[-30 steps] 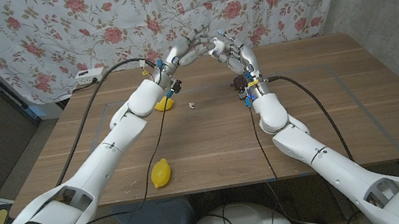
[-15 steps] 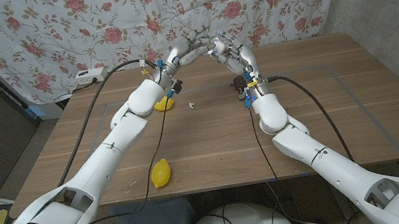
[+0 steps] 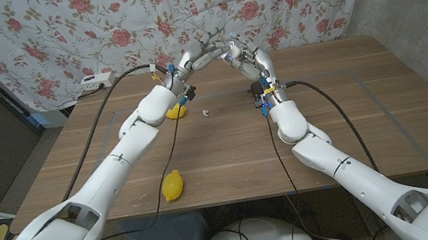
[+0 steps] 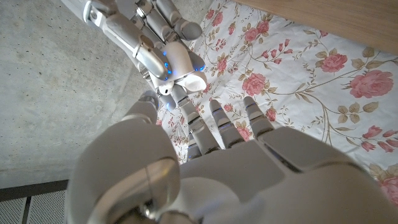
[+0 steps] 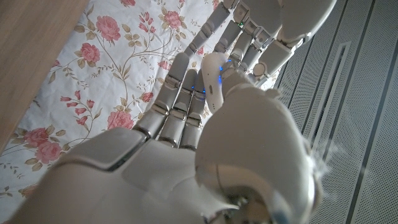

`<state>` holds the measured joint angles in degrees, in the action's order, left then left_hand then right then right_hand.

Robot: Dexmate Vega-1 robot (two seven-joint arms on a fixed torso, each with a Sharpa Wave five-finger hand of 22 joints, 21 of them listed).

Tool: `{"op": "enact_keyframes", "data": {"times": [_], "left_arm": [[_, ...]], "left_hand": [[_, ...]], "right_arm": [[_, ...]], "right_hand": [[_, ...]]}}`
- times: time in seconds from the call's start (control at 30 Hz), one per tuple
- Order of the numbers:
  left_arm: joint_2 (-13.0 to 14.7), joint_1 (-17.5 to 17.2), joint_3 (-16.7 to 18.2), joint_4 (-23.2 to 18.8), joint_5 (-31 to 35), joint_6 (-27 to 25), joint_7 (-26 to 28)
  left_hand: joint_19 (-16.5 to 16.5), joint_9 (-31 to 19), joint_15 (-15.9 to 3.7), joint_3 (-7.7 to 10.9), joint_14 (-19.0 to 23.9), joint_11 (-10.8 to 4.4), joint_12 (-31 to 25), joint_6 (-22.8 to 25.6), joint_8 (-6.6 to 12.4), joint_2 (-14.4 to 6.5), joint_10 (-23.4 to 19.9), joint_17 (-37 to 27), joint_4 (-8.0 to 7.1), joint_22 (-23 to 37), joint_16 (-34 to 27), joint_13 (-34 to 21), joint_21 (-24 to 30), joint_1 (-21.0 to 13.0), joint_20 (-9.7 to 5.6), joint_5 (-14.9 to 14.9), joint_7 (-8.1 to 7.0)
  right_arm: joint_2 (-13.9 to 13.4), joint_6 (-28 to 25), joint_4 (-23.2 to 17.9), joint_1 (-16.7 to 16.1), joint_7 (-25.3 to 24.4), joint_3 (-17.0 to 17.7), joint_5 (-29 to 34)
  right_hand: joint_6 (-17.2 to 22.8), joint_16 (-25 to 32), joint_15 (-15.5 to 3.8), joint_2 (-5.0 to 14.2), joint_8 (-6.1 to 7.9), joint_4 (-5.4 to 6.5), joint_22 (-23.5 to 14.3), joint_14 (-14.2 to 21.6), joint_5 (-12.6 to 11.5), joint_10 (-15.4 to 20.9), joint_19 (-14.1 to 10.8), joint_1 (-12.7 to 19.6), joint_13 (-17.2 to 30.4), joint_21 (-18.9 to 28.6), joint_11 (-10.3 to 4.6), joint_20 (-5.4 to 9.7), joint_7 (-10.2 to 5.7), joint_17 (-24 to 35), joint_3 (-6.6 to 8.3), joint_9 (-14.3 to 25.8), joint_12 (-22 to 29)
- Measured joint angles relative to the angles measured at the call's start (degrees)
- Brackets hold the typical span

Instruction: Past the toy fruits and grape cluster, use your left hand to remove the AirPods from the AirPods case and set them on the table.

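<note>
Both hands are raised above the far edge of the wooden table (image 3: 228,148), in front of the flowered cloth (image 3: 92,27). The left hand (image 3: 195,51) and the right hand (image 3: 239,52) are met fingertip to fingertip. A white AirPods case (image 4: 180,70) is gripped in the right hand, its lid open, as seen in the left wrist view; the same case (image 5: 214,81) is seen past the right hand's own thumb in the right wrist view. The left hand's fingers (image 4: 214,124) are extended and spread toward the case, with the fingertips touching or just beside its open end; whether an AirPod is pinched between them cannot be told, and no AirPod can be made out inside the case.

A small white piece (image 3: 206,112), too small to identify, is seen on the table below and slightly nearer than the left hand. A yellow toy fruit (image 3: 177,110) lies beside the left forearm, just below the left wrist. A yellow toy lemon (image 3: 172,185) lies well apart from both hands, near the table's front edge. A dark grape cluster (image 3: 257,88) is partly hidden beneath the right wrist.
</note>
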<state>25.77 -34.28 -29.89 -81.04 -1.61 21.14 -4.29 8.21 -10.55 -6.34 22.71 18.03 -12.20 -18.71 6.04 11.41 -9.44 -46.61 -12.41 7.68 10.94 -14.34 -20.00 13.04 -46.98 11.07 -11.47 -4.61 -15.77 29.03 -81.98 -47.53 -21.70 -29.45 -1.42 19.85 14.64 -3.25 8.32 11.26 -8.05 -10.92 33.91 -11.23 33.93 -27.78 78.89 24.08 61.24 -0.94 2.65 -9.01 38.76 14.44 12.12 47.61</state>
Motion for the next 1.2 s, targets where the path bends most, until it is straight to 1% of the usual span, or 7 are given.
{"op": "enact_keyframes", "data": {"times": [0.37,0.67,0.83,0.87,0.9,1.03,1.2], "left_arm": [[0.3,-0.7,0.3,-1.3,1.1,-1.1,1.5],[0.4,-1.1,0.5,-1.7,2.6,-1.1,2.8],[0.4,-1.3,0.6,-1.9,3.4,-0.9,3.4],[0.4,-1.4,0.6,-1.9,3.5,-0.9,3.5],[0.4,-1.4,0.6,-1.9,3.6,-0.8,3.6],[0.4,-1.5,0.7,-2.0,4.0,-0.7,3.8],[0.1,-1.7,0.8,-2.0,4.0,-0.7,3.9]], "left_hand": [[0.1,0.0,-0.11,0.41,0.5,0.12,-1.4,0.2,0.00,-0.5,-0.3,-0.6,0.66,0.0,-0.3,-1.3,0.0,-0.6,0.09,0.0,0.21],[0.1,0.0,-0.35,-0.51,0.8,0.12,-2.5,0.2,0.00,1.0,-0.3,-1.1,1.57,0.0,-0.5,-1.3,0.0,-2.0,0.09,0.0,0.18],[0.1,0.0,-0.42,-0.91,0.8,-0.20,-3.0,0.0,0.00,2.0,0.1,-1.3,1.98,0.0,-0.5,-1.4,0.0,-2.1,0.09,0.1,-0.05],[0.1,0.0,-0.42,-0.98,0.8,-0.18,-3.3,0.0,0.00,2.4,0.1,-1.3,2.05,0.0,-0.5,-1.4,0.0,-1.9,0.09,0.3,-0.45],[0.1,0.0,-0.42,-1.01,0.8,-0.08,-3.6,0.0,0.00,2.7,0.2,-1.3,2.03,0.0,-0.5,-1.4,0.0,-1.9,0.09,0.4,-0.63],[0.1,0.0,-0.72,-2.31,1.1,-0.19,-4.4,0.0,0.00,3.8,0.5,-1.9,1.19,0.0,-1.0,-2.5,0.0,-0.9,0.09,0.9,-0.62],[0.1,0.0,-0.72,-2.51,1.1,-0.19,-4.8,0.0,0.00,4.0,0.5,-2.1,0.99,0.0,-1.0,-2.6,0.0,-0.7,0.08,1.1,-0.62]], "right_arm": [[-0.1,0.0,0.0,0.2,-0.2,-0.2,0.3],[-0.2,0.0,-0.2,0.3,-0.3,-0.3,0.4],[-0.3,0.2,-0.2,0.3,-0.3,-0.4,0.4],[-0.3,0.2,-0.2,0.3,-0.3,-0.4,0.4],[-0.3,0.3,-0.2,0.3,-0.3,-0.4,0.4],[-0.3,0.4,-0.2,0.3,-0.3,-0.4,0.3],[-0.3,0.6,-0.2,0.4,-0.3,-0.5,0.3]], "right_hand": [[0.0,0.0,0.02,0.00,0.00,0.08,0.0,0.0,0.0,-0.1,0.2,0.0,0.0,0.0,-0.12,0.24,0.00,0.0,-0.08,0.0,0.0],[0.0,0.0,0.02,0.00,0.00,0.08,0.0,0.0,0.0,-0.2,0.6,0.0,0.0,0.2,-0.22,0.02,0.00,0.0,-0.08,0.0,0.1],[0.0,0.0,0.03,0.00,0.00,0.08,0.0,0.0,0.0,-0.2,0.6,0.0,0.0,0.5,-0.21,0.01,0.00,0.0,-0.08,0.0,0.1],[0.0,0.0,0.03,0.00,0.00,0.08,0.0,0.0,0.0,-0.2,0.6,0.0,0.0,0.5,-0.21,0.02,0.00,0.0,-0.08,0.0,0.1],[0.0,0.0,0.03,0.00,0.00,0.08,0.0,0.0,0.0,-0.2,0.6,0.0,0.0,0.5,-0.21,0.02,0.00,0.0,-0.08,0.0,0.1],[0.0,0.0,0.11,0.00,0.00,0.15,0.0,-0.1,0.0,-0.2,0.6,0.0,0.0,0.5,-0.21,0.02,0.00,0.0,-0.15,0.0,0.6],[0.0,0.0,0.12,0.00,0.00,0.15,0.0,-0.1,0.0,-0.2,0.6,0.0,0.0,0.5,-0.21,0.02,0.00,0.0,-0.15,0.0,0.7]]}}
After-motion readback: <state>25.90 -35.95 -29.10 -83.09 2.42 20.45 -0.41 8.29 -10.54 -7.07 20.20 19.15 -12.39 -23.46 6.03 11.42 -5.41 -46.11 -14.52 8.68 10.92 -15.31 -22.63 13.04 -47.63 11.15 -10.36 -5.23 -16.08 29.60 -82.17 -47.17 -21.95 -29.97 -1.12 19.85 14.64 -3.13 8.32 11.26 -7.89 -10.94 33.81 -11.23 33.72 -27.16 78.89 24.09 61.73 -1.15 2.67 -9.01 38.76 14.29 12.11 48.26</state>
